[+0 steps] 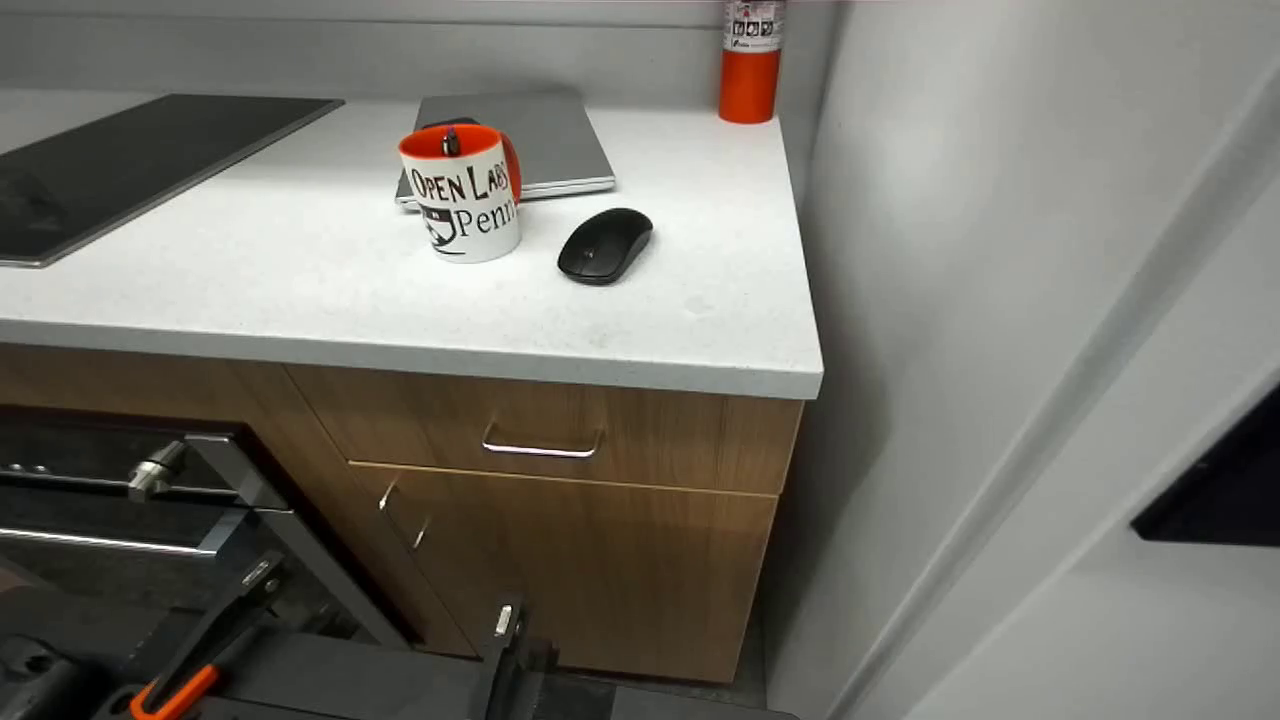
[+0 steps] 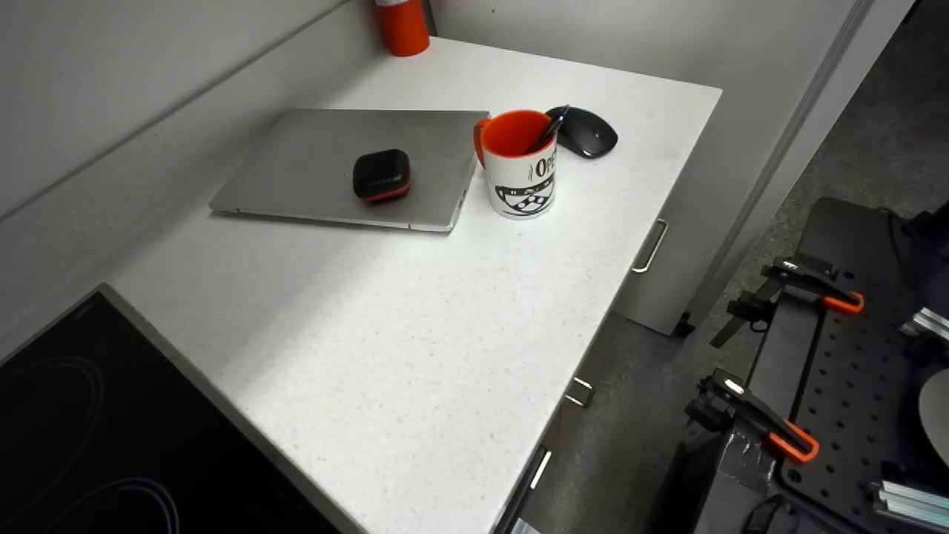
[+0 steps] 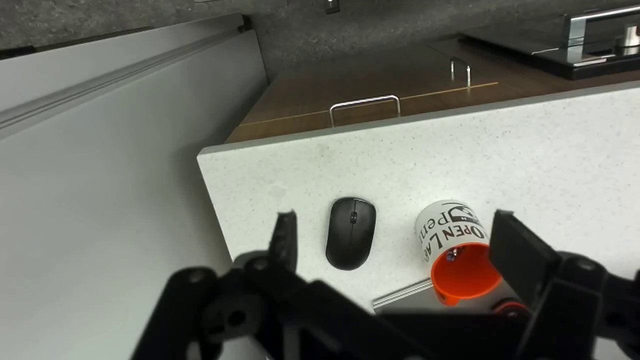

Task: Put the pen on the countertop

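Wrist view, foreground: the end effector has its fingers spread wide apart; its blurred linkage fills the lower part of the frame, and the finger at the picture's right covers one edge of the mug. Just beyond, the mouse lies beside the mug on the bench. The pen is inside the mug, its lower portion hidden by the wall. In an exterior view its long axis slants over the rim, away from the handle, the exposed end pointing upward and overlapping the mouse; the wrist view shows only a foreshortened glint. Which end is uppermost cannot be told. Farther off, in an exterior view, the mug masks most of the dark case on the laptop. Rearmost, the red cylinder is cut off above in both exterior views.
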`<control>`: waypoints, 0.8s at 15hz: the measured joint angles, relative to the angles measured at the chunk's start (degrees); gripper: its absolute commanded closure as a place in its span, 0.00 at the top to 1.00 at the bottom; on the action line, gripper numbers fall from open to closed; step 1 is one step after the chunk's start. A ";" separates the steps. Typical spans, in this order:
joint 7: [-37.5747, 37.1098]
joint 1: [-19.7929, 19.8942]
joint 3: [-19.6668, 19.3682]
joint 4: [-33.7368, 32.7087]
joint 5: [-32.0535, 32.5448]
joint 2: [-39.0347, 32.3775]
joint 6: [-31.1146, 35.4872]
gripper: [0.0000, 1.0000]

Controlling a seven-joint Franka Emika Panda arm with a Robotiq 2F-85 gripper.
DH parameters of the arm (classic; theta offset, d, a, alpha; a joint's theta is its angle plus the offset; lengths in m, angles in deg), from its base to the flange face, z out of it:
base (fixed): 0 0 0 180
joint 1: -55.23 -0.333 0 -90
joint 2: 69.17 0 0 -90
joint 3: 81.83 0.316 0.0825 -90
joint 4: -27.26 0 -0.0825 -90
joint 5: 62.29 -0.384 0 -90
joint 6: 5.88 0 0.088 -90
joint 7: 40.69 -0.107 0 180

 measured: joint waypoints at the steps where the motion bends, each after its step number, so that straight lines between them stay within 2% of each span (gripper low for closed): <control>1: 0.04 -0.15 -0.16 0.07 -0.51 -0.09 0.84 1.00; 4: 0.48 -1.84 -1.62 1.21 -4.70 -1.95 8.27 1.00; 8: 2.11 -5.40 -3.01 3.13 -10.07 -9.19 20.01 1.00; 12: 4.12 -7.49 -3.44 3.00 -13.23 -17.75 24.61 1.00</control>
